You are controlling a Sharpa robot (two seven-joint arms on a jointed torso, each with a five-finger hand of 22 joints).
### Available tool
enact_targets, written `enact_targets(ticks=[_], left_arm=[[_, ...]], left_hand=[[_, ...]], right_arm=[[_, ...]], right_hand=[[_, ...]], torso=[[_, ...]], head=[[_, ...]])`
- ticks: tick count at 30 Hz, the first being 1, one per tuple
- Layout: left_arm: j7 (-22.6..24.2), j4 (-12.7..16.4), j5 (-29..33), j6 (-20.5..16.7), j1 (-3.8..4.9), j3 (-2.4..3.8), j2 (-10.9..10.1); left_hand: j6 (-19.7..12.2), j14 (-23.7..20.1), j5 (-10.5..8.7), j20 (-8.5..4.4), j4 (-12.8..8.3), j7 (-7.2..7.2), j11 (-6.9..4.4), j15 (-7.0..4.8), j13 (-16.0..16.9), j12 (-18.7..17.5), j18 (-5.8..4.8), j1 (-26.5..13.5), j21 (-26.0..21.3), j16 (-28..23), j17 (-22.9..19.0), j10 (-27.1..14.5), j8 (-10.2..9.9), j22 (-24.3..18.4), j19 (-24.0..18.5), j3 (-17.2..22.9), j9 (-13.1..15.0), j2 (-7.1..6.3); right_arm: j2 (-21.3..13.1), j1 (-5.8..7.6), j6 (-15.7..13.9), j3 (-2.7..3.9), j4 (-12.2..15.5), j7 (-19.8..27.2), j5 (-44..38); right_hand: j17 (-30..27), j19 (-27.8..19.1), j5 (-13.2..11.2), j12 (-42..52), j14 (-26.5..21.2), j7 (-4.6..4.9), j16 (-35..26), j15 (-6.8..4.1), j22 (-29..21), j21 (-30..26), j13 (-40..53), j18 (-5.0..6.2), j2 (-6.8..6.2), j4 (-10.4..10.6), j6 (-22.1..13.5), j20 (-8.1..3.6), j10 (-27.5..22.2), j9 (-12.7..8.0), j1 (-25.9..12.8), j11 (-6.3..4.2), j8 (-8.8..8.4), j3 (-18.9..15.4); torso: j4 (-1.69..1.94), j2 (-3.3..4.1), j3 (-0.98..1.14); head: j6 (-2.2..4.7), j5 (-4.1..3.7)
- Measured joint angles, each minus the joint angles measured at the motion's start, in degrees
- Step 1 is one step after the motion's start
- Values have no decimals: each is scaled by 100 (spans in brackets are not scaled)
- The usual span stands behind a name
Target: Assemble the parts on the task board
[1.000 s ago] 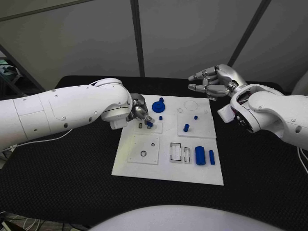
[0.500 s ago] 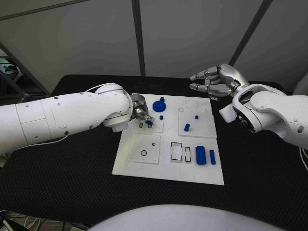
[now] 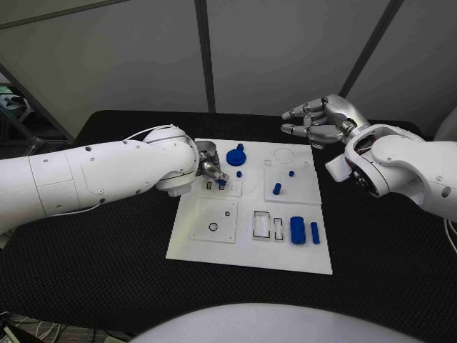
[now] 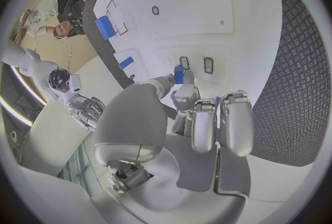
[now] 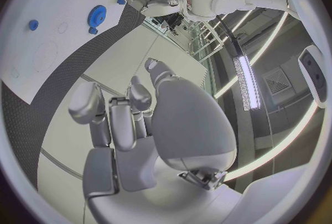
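Left hand [image 3: 210, 170] low over task board [image 3: 251, 239], pinching small blue part [image 4: 179, 74], right hand [image 3: 318, 120] raised, fingers curled.

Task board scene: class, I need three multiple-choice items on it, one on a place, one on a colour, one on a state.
1. Where is the blue gear?
A. far part of the board
B. near edge of the board
C. off the board, on the table

2. What colour is the board?
A. black
B. white
C. blue

3. What is the left hand doing?
A. hanging open above the table
B. lying flat on the table
C. pinching a small blue part

Answers:
1 A: the gear lies at the far end of the board.
2 B: the board is white on the black table.
3 C: the left hand pinches a small blue part just over two small slots, while the right hand holds nothing.
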Motion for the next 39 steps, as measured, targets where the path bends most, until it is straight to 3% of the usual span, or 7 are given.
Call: enact_targets(ticks=[39], left_arm=[[-152,-29,-106,421,1,9,36]], left_hand=[[-30,0,-3,0,-85,-12,12,0,-98,-65,0,-135,0,23,0,4,44,0,0,149,82,-133]], right_arm=[[9,0,58,-1,3,-7,3]], right_hand=[[8,0,0,0,0,0,0,0,0,0,1,0,23,-1,0,0,0,1,-23,0,0,0]], torso=[[2,-3,2]], head=[[-32,13]])
